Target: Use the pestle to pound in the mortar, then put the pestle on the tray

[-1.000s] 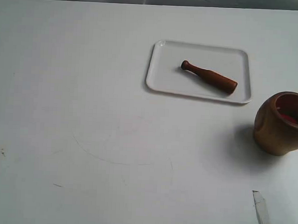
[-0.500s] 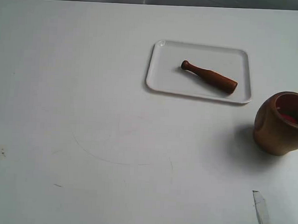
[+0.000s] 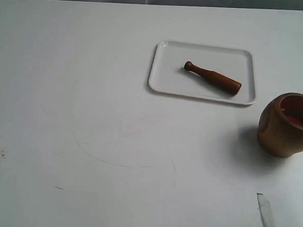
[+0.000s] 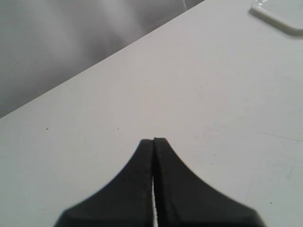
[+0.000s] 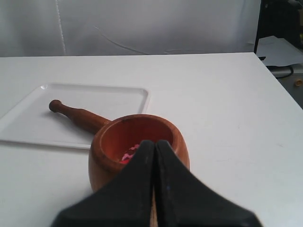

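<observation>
Both sets of jaws were clenched on nothing: our left gripper (image 4: 154, 140) over bare worktop (image 3: 91, 90), our right gripper (image 5: 155, 142) held back in front of the mortar (image 3: 285, 125). Over the last second nothing shifted. The pestle (image 3: 213, 78) lay flat in the tray (image 3: 168, 81), so we judged pounding either finished or not begun.

Looks like a lab test bench: a bare white table (image 3: 82, 79), a plain pale curtain (image 5: 142, 23) at twelve o'clock, and cables (image 5: 284, 72) past its three o'clock edge.
</observation>
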You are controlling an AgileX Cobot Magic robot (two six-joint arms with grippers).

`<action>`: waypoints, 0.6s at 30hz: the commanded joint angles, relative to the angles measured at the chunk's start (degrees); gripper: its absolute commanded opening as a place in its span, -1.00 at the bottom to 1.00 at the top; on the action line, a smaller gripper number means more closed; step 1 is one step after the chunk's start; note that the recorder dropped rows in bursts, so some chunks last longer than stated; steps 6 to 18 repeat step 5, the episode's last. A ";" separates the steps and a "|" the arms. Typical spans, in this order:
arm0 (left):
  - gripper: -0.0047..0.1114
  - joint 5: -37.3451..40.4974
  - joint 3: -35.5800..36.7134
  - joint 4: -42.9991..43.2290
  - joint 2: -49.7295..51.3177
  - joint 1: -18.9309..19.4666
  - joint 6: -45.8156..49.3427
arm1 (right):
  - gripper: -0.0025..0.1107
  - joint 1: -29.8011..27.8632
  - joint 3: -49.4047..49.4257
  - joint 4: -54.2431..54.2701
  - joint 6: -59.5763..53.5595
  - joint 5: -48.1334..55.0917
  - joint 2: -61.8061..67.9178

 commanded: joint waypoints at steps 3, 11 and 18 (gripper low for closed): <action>-0.92 -0.17 0.03 -0.42 -0.07 -0.44 -0.47 | -0.96 0.31 0.19 0.34 0.00 -0.10 -0.21; -0.92 -0.17 0.03 -0.42 -0.07 -0.44 -0.47 | -0.96 0.31 0.19 0.34 0.00 -0.10 -0.21; -0.92 -0.17 0.03 -0.42 -0.07 -0.44 -0.47 | -0.96 0.31 0.19 0.34 0.00 -0.10 -0.21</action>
